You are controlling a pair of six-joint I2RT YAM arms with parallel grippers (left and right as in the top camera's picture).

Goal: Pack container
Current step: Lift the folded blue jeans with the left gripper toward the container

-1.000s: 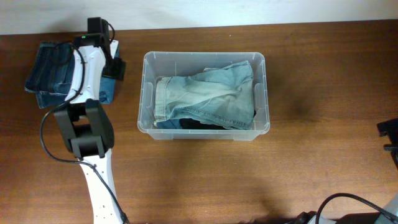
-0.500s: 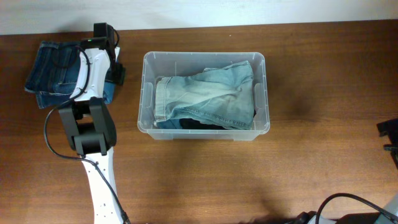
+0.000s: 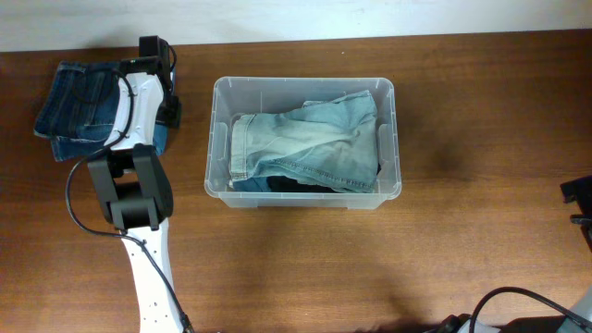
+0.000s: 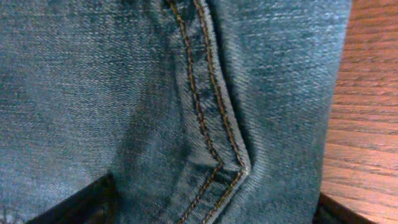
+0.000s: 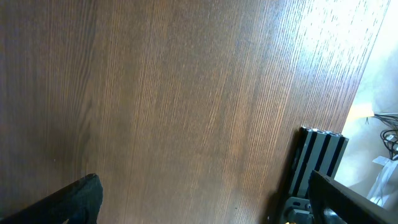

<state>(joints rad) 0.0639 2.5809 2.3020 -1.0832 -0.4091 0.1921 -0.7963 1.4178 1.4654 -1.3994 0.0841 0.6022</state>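
Note:
The clear plastic container (image 3: 305,83) stands mid-table with light blue jeans (image 3: 305,143) lying in it over a darker garment. A stack of folded dark blue denim (image 3: 79,106) lies at the far left. My left gripper (image 4: 211,205) is open, right above the denim's right edge. Its wrist view is filled with denim (image 4: 124,93) and an orange-stitched seam, with a dark fingertip in each lower corner. In the overhead view the left arm (image 3: 148,92) covers the gripper. My right gripper (image 5: 205,199) is open and empty over bare wood at the table's right edge (image 3: 578,199).
Wooden tabletop (image 3: 462,111) lies right of the container. A black metal frame (image 5: 317,162) stands beside the right gripper. Cables run along the front edge (image 3: 499,305).
The left arm's wrist has shifted slightly right along the denim stack's right edge. The stack looks nudged a little. The right arm has not moved.

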